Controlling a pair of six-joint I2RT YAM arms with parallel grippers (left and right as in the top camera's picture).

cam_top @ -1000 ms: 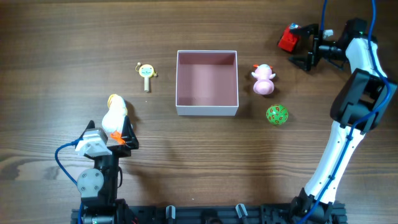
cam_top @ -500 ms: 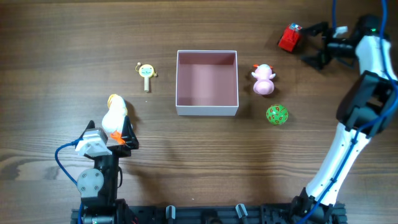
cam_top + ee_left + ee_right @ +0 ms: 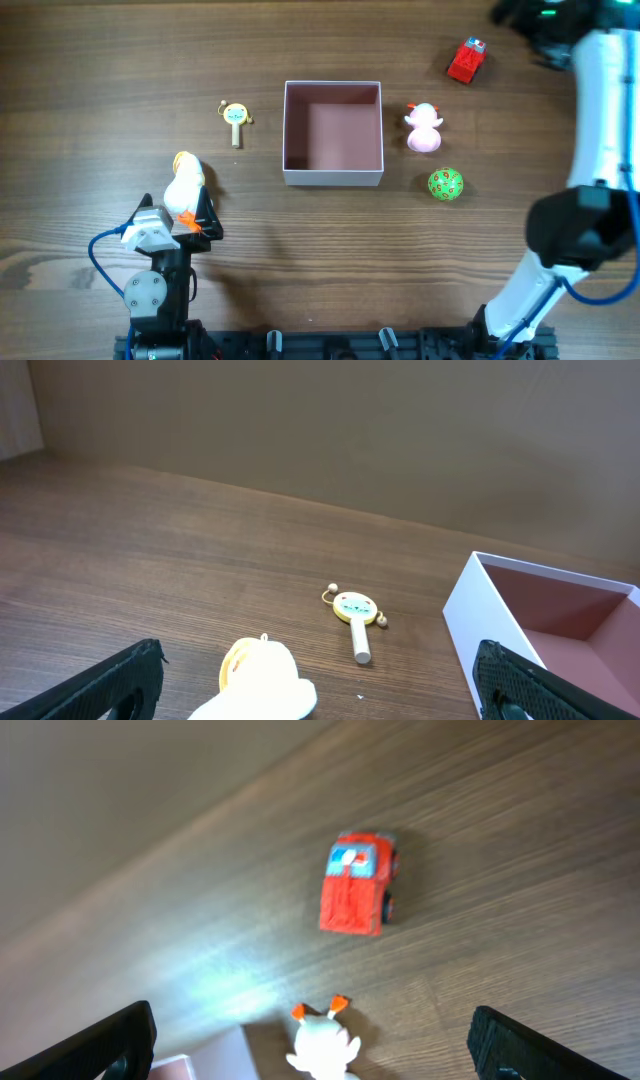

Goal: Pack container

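The container (image 3: 333,176) is a square white box with an empty pink inside, at the table's middle; its wall shows in the left wrist view (image 3: 478,622) and a corner in the right wrist view (image 3: 205,1060). My left gripper (image 3: 178,210) is open and empty, raised above a white and yellow duck (image 3: 184,184), which lies on the table. My right gripper (image 3: 515,14) is open and empty at the far right edge, raised above a red toy car (image 3: 466,60), which also shows in the right wrist view (image 3: 357,890).
A yellow rattle (image 3: 235,117) lies left of the container. A pink toy (image 3: 424,128) and a green ball (image 3: 445,184) lie to its right. The pink toy also shows in the right wrist view (image 3: 322,1045). The right arm's white links run down the right side.
My right gripper has drawn back from beside the red car to the far right corner and risen. The car, the left arm and the other toys have not moved.
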